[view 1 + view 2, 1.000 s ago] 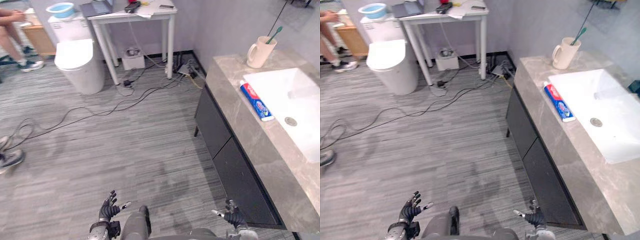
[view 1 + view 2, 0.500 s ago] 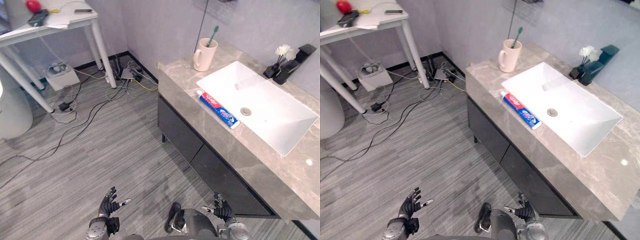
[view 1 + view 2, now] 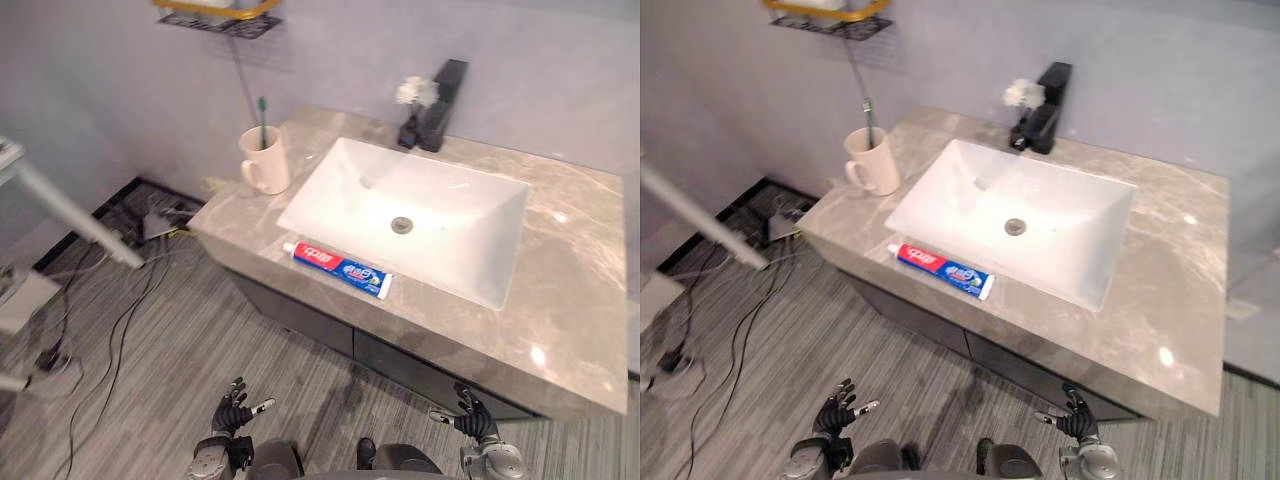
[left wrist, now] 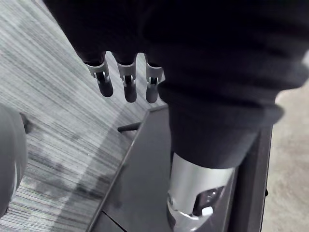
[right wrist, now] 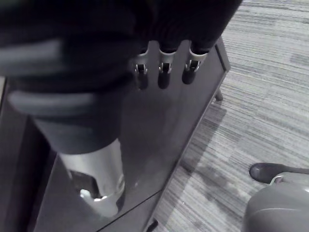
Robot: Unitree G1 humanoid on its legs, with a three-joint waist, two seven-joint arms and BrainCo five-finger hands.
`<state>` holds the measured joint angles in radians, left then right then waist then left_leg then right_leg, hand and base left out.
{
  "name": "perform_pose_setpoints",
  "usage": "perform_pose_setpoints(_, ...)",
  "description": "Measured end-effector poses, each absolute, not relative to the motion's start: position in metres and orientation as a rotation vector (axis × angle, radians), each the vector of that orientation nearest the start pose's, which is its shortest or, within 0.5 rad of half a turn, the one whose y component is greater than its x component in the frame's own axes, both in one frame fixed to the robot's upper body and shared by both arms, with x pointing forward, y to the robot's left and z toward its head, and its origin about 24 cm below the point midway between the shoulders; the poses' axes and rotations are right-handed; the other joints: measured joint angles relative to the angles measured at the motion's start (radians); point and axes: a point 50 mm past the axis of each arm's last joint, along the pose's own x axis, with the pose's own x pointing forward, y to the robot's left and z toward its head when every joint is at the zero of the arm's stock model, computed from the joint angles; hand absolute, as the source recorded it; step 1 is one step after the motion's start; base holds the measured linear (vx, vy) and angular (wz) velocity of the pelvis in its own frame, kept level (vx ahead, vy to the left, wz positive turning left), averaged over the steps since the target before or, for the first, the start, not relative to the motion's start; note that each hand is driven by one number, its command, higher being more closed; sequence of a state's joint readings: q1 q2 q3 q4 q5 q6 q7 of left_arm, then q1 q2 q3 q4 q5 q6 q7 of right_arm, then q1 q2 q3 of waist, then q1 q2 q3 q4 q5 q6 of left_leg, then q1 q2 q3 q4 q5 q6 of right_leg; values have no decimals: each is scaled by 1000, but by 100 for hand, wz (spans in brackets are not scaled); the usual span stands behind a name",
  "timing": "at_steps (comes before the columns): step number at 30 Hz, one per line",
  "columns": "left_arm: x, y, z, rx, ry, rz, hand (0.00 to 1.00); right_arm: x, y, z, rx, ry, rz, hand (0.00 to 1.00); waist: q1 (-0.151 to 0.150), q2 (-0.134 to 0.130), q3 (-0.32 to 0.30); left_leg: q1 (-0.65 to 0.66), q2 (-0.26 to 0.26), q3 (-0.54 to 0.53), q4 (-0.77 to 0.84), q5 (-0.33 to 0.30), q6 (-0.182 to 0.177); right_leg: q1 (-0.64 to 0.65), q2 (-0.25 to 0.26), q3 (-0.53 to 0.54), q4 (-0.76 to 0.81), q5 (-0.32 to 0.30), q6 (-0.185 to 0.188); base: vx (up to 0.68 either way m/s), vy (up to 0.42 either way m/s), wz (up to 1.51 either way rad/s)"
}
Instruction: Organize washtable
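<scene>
Left hand [image 3: 232,408]: hanging low over the floor [image 3: 150,360], fingers spreading wide, holding nothing.
Right hand [image 3: 470,415]: hanging low just in front of the dark cabinet front [image 3: 300,314], fingers likewise spreading, carrying nothing.
Toothpaste tube [image 3: 340,268]: lying flat on the bench [image 3: 575,260], running along the front rim of the sink [image 3: 335,190], well apart from both hands.
Mug [image 3: 265,160]: standing upright on the bench's left corner, holding a green toothbrush [image 3: 262,108].
Faucet [image 3: 445,88] and flowers [image 3: 412,96]: standing behind the sink, close to the wall.
Progress: looking barely begun, judging by both hands being empty; the tube probably waiting to be gathered up and put with the mug.
Hard to make out: wall shelf [image 3: 215,18] being cut off at the top edge, contents unreadable; inside of the mug hidden.
</scene>
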<state>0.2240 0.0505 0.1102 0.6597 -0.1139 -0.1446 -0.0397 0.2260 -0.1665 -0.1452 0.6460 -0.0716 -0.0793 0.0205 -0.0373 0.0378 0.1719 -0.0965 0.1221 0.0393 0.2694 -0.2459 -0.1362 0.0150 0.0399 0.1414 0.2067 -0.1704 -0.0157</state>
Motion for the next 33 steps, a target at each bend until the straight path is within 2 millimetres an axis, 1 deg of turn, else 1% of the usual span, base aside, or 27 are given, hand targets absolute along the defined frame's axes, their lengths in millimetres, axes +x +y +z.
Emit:
perform_pose_setpoints(1,125,197,-121,-95,715,199,0,120,-239,-116,-179,789,-186,0,2,6,1,20,1,-4,-3,49,29,-4,8,31,37,-36,25,130,364,-94)
perform_pose_setpoints(2,124,200,-121,-86,717,202,0,118,-234,-118,-163,794,-180,0,3,-6,-4,39,-10,35,15,58,49,-5,-11,48,71,-71,32,134,366,-89)
perform_pose_setpoints(3,123,202,-121,-78,718,200,0,116,-229,-120,-151,800,-174,0,2,-19,-5,45,-23,50,16,45,59,-7,-25,58,88,-86,44,106,334,-68)
perform_pose_setpoints(4,121,205,-121,-59,725,193,0,110,-220,-123,-124,815,-169,0,1,-44,-13,54,-50,79,19,23,73,-31,-57,69,131,-114,68,139,293,-58)
perform_pose_setpoints(5,122,206,-120,-42,723,181,0,109,-213,-125,-105,820,-162,0,5,-71,-17,62,-67,115,20,11,89,-68,-78,82,197,-125,94,137,260,-65)
perform_pose_setpoints(6,122,207,-120,-38,724,181,0,111,-210,-125,-107,819,-148,0,12,-79,-17,68,-68,138,22,5,93,-98,-80,71,242,-127,103,147,206,-93)
perform_pose_setpoints(7,119,208,-121,-35,734,182,0,116,-205,-125,-118,810,-121,0,22,-82,-17,86,-67,177,25,-2,111,-138,-94,13,319,-114,135,116,167,-91)
perform_pose_setpoints(8,119,208,-122,-29,739,174,0,119,-204,-124,-120,805,-114,0,24,-80,-15,112,-67,212,22,-3,121,-165,-124,-80,376,-107,148,120,154,-75)
perform_pose_setpoints(9,120,207,-121,-28,737,168,0,120,-205,-124,-123,804,-113,0,20,-76,-13,130,-68,219,12,-7,128,-170,-147,-143,392,-110,146,183,156,-51)
perform_pose_setpoints(10,122,207,-121,-28,731,167,0,122,-204,-123,-128,799,-107,0,20,-68,-11,169,-69,238,-18,-8,130,-173,-176,-259,405,-126,125,160,109,-39)
perform_pose_setpoints(12,125,209,-119,-19,723,170,0,129,-202,-121,-145,783,-87,0,11,-60,-11,195,-66,245,-44,-8,130,-178,-178,-352,359,-136,91,163,50,-20)
perform_pose_setpoints(13,129,215,-117,-1,714,173,0,130,-201,-122,-152,785,-76,0,4,-68,-12,195,-76,243,-43,-8,129,-176,-174,-375,279,-95,40,154,-27,1)
perform_pose_setpoints(14,128,214,-120,-5,728,184,0,130,-204,-123,-164,793,-77,0,1,-63,-13,198,-72,237,-42,-10,126,-159,-168,-387,252,-100,28,182,-59,-5)
perform_pose_setpoints(16,122,208,-124,-24,753,184,0,128,-214,-123,-194,808,-84,0,2,-16,-4,194,-44,237,-18,-11,123,-107,-132,-391,166,-72,25,198,-59,-11)
perform_pose_setpoints(17,121,206,-125,-32,757,185,0,126,-216,-124,-200,815,-86,0,2,-6,-1,188,-36,240,6,-10,120,-91,-125,-391,142,-65,24,187,-50,-10)
perform_pose_setpoints(18,118,203,-127,-44,769,188,0,122,-218,-125,-202,828,-90,0,1,7,1,163,-15,244,89,-9,116,-54,-111,-390,90,-50,22,187,-50,-13)
perform_pose_setpoints(19,113,203,-129,-47,785,193,0,119,-218,-126,-200,838,-91,0,7,8,1,140,4,253,169,2,97,-18,-102,-388,49,-36,21,244,-55,-22)
perform_pose_setpoints(20,106,204,-130,-50,802,202,0,114,-219,-127,-198,850,-95,0,20,2,4,103,27,261,293,31,50,27,-96,-379,-4,-16,13,240,-29,-33)
perform_pose_setpoints(21,100,203,-132,-56,818,208,0,112,-218,-128,-192,856,-100,0,40,-11,11,72,46,259,351,8,47,59,-93,-363,-35,-8,6,194,-2,-37)
perform_pose_setpoints(22,98,203,-133,-59,825,210,0,111,-219,-129,-191,863,-102,0,51,-9,12,68,51,257,356,-9,46,69,-94,-355,-39,-8,6,152,42,-37)
perform_pose_setpoints(23,93,202,-134,-63,839,214,0,110,-222,-130,-193,874,-113,0,53,-8,12,47,51,232,334,-28,46,78,-97,-343,-39,-8,6,122,83,-30)
perform_pose_setpoints(25,87,203,-136,-64,856,221,0,108,-228,-130,-188,885,-144,0,53,-7,13,39,41,203,198,-20,47,90,-108,-331,-36,-8,6,93,122,-21)
perform_pose_setpoints(26,84,202,-136,-67,862,223,0,105,-234,-130,-199,890,-161,0,50,10,6,43,38,182,74,84,52,93,-99,-330,-38,-7,11,55,152,-14)
perform_pose_setpoints(27,85,205,-136,-61,860,228,0,104,-235,-130,-193,894,-178,0,52,10,6,62,32,182,55,78,55,97,-99,-322,-49,-7,34,49,139,-12)
perform_pose_setpoints(28,85,206,-136,-59,859,230,0,104,-234,-131,-190,895,-180,0,52,-5,6,78,13,182,20,81,58,103,-111,-319,-70,1,48,13,159,-8)
perform_pose_setpoints(29,86,209,-135,-54,855,235,0,104,-232,-131,-184,893,-180,0,51,-24,2,91,-14,187,-28,101,73,104,-131,-314,-90,14,68,-1,123,-2)
perform_pose_setpoints(33,84,208,-136,-56,863,233,0,101,-234,-132,-184,904,-189,0,51,-31,-1,146,-55,199,-114,143,93,123,-160,-306,-108,26,89,-37,95,-3)
